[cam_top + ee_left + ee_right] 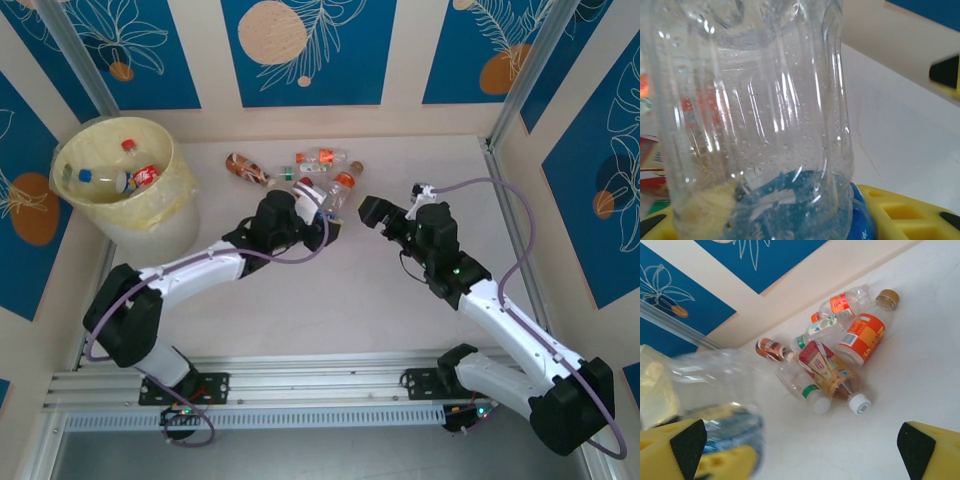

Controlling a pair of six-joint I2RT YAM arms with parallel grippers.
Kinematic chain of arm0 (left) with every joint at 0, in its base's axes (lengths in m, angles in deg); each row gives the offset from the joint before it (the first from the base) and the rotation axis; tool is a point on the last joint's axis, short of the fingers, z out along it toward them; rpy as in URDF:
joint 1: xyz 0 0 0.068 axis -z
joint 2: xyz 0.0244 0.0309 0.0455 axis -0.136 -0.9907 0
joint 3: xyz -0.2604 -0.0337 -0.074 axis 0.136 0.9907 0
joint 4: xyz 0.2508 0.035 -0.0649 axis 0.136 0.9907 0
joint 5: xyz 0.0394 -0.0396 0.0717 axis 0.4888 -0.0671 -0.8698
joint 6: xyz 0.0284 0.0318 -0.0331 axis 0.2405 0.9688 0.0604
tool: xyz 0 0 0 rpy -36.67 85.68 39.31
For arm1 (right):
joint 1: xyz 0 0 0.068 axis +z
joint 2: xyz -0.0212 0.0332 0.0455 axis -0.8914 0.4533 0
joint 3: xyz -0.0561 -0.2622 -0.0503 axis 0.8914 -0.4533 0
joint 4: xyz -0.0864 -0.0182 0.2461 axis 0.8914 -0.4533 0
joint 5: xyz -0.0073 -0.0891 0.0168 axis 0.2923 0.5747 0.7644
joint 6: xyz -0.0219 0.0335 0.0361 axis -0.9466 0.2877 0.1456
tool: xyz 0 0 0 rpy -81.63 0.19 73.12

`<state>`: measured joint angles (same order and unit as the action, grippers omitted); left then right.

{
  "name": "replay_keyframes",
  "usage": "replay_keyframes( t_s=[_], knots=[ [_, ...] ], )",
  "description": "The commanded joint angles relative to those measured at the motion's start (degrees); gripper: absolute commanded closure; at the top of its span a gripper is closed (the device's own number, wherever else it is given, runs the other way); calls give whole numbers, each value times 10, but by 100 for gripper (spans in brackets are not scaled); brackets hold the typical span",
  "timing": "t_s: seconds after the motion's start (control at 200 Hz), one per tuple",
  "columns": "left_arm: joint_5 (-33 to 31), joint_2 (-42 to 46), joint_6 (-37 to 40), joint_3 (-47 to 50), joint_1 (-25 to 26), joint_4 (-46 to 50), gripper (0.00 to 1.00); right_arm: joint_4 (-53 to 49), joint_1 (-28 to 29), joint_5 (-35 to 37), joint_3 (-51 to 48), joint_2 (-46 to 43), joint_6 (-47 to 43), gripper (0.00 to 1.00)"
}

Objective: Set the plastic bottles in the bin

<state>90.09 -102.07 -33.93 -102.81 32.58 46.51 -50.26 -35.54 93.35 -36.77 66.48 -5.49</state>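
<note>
- Top external: I read this as the carry step. The left gripper [312, 212] sits mid-table on a raised, bent arm, just beside the loose bottles [300, 168]. The bin [150, 228] is far left (some bottles already inside). Next I must swing left over its rim.
- Left wrist: jaws clamped on a clear bottle [755, 125] with a blue label.
- Right wrist: right gripper [802, 442] spread wide, empty, facing the loose bottles.

The right tool [800, 445] stands wide open. Its yellow fingers with black pads [686, 444] sit at the two lower corners, with bare white bench [900, 370] between them. A blurred clear plastic bottle with a blue label [715, 390] hangs close by the lower-left finger. Farther off, a heap of small plastic bottles [832, 367] lies on the bench below a blue flower-patterned wall panel [775, 265]. Among them is an orange-labelled bottle with a gold cap [862, 337].
</note>
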Motion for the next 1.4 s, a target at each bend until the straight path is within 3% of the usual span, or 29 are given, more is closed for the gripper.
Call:
replay_keyframes(
  t_s=[0.0, 0.26, 0.465, 0.69, 0.895, 1.2, 1.395],
  knots=[
    [-33, 40, -2, 5, -13, 12, 60, 21, -3, 1, -12, -10, -20, 0],
    [-115, 124, 19, -4, -20, 64, 60, 78, -2, -78, -26, -22, -77, 0],
    [-138, 200, 52, -11, -20, 80, 60, 97, 10, -115, -24, -27, -97, 0],
    [-191, 251, 114, -30, -20, 75, 60, 99, 13, -111, -18, -29, -91, 1],
    [-329, 259, 190, -68, -28, 57, 60, 110, 13, -98, -20, -20, -86, 0],
    [-308, 229, 131, -178, -192, 183, 59, 115, 13, -110, -10, 3, -76, 0],
    [-233, 193, 75, -239, -318, 290, 57, 114, 13, -125, -6, 3, -80, 0]
  ],
)
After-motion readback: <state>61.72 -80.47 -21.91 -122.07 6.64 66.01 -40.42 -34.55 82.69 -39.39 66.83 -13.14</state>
